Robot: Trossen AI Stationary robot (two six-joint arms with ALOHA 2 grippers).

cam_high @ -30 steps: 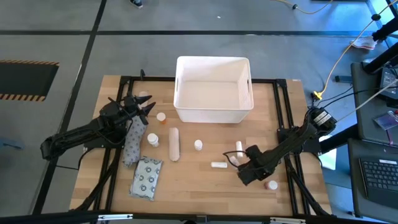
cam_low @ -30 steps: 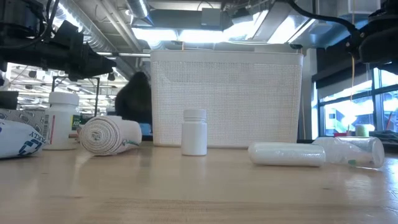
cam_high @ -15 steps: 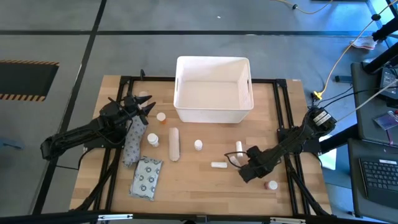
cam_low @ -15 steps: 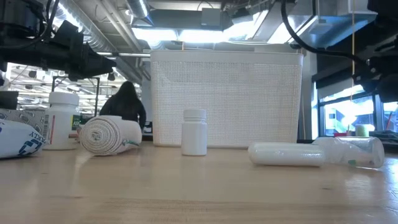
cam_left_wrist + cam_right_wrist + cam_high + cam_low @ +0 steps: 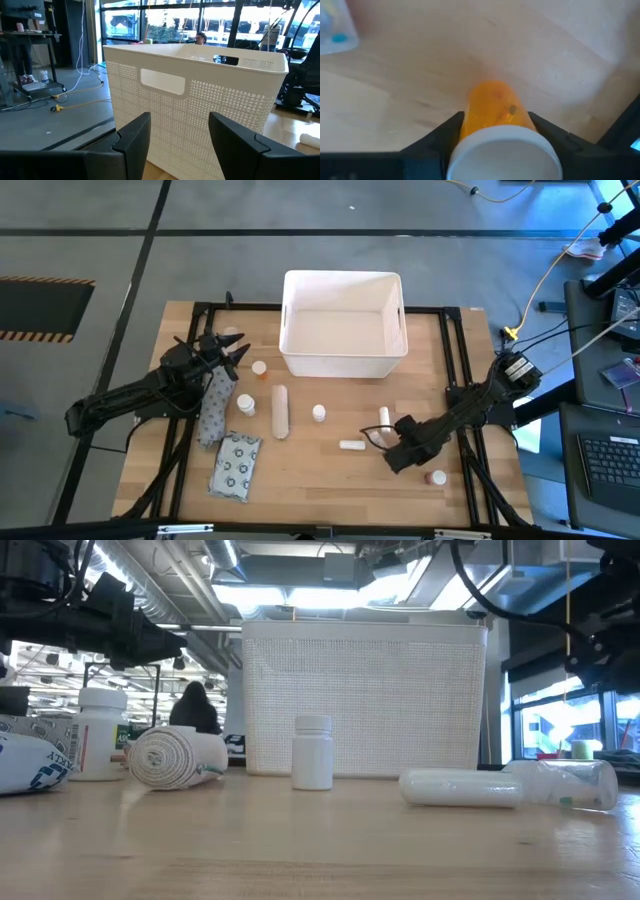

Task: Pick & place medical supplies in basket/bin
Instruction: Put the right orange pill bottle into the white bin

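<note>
Two grippers in play: right gripper (image 5: 495,131) low over the table's (image 5: 330,480) near-right part, fingers pinching an orange vial with a white cap (image 5: 495,117). Left gripper (image 5: 175,135) hovers at the left, fingers spread, nothing between them. White tub (image 5: 343,325) sits at the far centre, apart from both.

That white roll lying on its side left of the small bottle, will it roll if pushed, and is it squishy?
The white roll lies on its side on the flat table, so a sideways push would probably roll it. Its end shows wound layers in the low view, so it likely gives when squeezed and weighs little.
</note>
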